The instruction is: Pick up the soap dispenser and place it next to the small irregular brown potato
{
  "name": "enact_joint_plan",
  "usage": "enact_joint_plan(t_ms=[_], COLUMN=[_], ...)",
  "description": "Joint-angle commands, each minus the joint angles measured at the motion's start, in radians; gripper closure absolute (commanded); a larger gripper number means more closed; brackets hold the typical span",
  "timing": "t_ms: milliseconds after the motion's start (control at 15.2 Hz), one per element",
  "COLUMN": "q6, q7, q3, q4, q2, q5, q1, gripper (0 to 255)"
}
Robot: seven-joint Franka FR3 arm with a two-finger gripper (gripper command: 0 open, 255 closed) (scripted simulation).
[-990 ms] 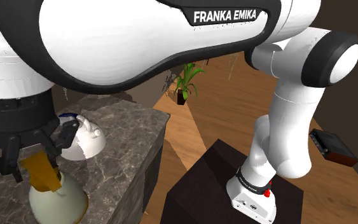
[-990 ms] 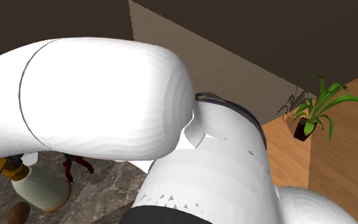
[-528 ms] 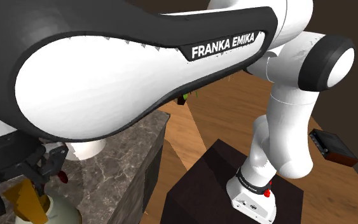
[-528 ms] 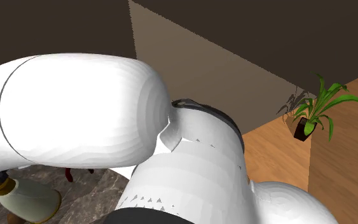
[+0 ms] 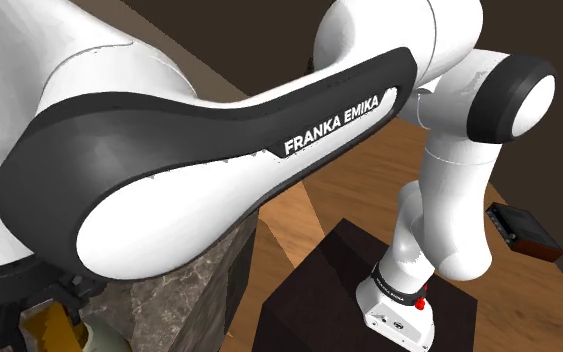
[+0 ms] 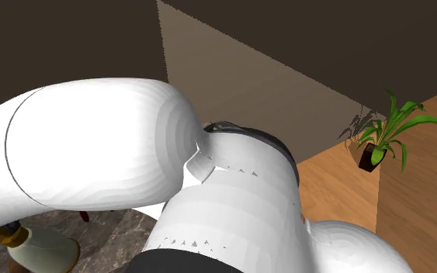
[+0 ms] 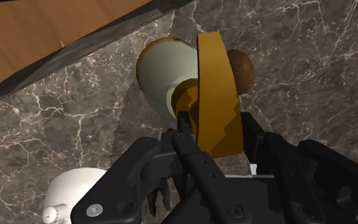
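1. The jaws pinch the ochre pump head of the dispenser [image 7: 165,70] from both sides.
2. Its pale body points away from the jaws toward the desk [image 7: 298,57]; I cannot tell whether it rests there.
3. The brown potato [image 7: 242,70] shows just behind the pump, close to the body.
4. The desk edge runs slantwise just past the dispenser's base, with wood floor [image 7: 37,32] beyond.
5. Bare marble spreads beyond the potato; a white rounded thing [image 7: 66,194] sits apart from both.
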Motion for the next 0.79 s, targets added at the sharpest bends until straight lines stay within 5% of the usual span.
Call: enact_joint_plan(t_ms=[0,726], q6=[0.027,0.135], q7=[0.005,0.022], q3=[-0.001,-0.010], q4=[-0.021,-0.109], q2=[0.005,0.029], q5=[-0.004,-0.024], q1=[0.000,0.000], gripper=[255,255])
